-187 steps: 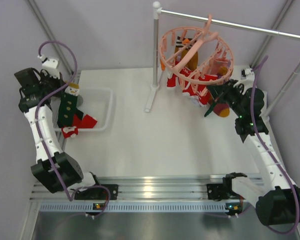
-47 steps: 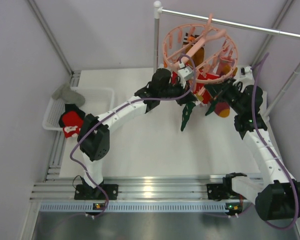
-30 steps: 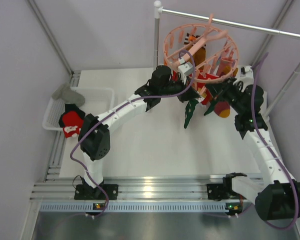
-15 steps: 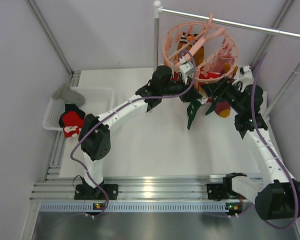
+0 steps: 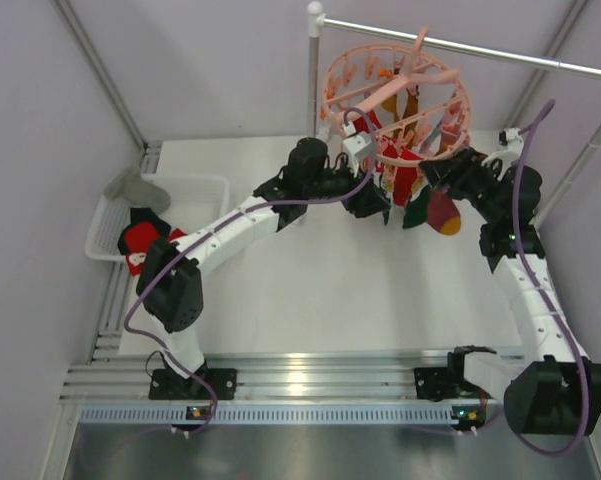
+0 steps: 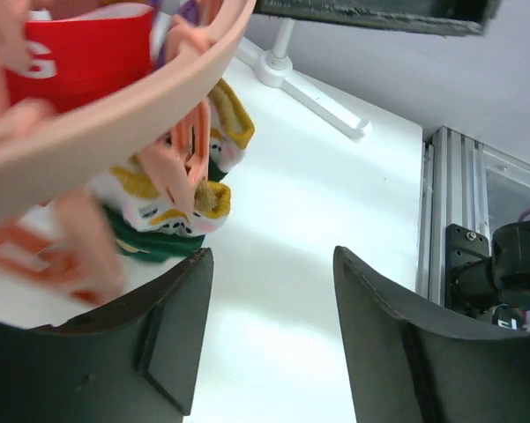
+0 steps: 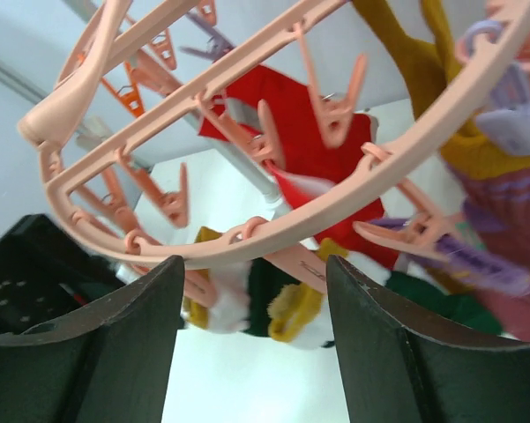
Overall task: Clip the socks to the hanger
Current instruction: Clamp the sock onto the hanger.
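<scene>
**A:** Looking outward from the near edge, what comes first?

**B:** The table [image 5: 310, 290], bare in front of the hanger [image 6: 115, 123]. Well to the hanger's left sits a white basket [image 5: 212, 190] holding a red sock [image 5: 140, 240] and a grey sock [image 5: 130, 185].

**A:** And the arms?

**B:** The left end effector [image 6: 271, 260] sits just under the hanger's near-left rim, its fingers spread with nothing between them. The right end effector [image 7: 254, 264] is just below the hanger's right rim, also wide apart and holding nothing.

**A:** Where are the other socks?

**B:** They hang from the hanger's clips. A green sock [image 6: 163, 216] with a white and mustard cuff dangles at the near rim. The red socks [image 5: 400, 178] hang under the middle, and a maroon-and-mustard sock [image 5: 443, 212] is toward the right. A mustard sock [image 7: 406, 62] is farther back.

**A:** And the hanger itself?

**B:** It hangs by its hook on a grey rail [image 5: 500, 55] that runs across behind it. The rail's pole [image 5: 312, 100] stands just left of the hanger.
</scene>
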Controlling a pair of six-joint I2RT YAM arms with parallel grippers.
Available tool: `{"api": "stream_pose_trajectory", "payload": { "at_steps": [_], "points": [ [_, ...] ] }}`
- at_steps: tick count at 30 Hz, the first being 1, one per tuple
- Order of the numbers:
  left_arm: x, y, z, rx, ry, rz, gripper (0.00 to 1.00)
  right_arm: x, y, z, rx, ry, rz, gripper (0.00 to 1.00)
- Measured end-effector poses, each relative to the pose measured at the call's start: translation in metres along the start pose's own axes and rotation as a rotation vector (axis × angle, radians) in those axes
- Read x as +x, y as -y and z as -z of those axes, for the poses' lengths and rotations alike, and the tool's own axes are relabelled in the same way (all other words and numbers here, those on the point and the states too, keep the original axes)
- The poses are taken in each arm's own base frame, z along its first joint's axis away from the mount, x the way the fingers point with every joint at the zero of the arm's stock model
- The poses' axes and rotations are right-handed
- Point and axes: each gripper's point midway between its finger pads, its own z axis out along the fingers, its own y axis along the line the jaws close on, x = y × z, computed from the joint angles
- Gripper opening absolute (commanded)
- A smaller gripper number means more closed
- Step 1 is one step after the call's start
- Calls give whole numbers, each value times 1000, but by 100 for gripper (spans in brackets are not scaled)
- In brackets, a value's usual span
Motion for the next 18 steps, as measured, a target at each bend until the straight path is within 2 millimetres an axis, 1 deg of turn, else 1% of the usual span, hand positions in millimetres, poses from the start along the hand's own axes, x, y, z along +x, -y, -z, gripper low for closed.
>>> {"api": "stream_pose_trajectory", "payload": {
  "at_steps": [3,5,8,12,15,18],
  "points": [
    [-2,-4,28,-38,-2,17,66,-5,13,1,30,11,4,64],
    [-9,-12,52,-79,9,28,67,-8,24,0,53,14,6,63],
    [-16,-25,94,-153,31,47,69,-10,38,-2,80,16,19,64],
    [-25,-49,146,-267,62,71,69,-7,53,-5,106,2,38,64],
    [-22,-68,180,-352,82,85,68,-10,61,-8,120,0,61,64],
    [-11,-81,205,-414,85,104,67,-20,69,-11,133,17,86,64]
  ]
}}
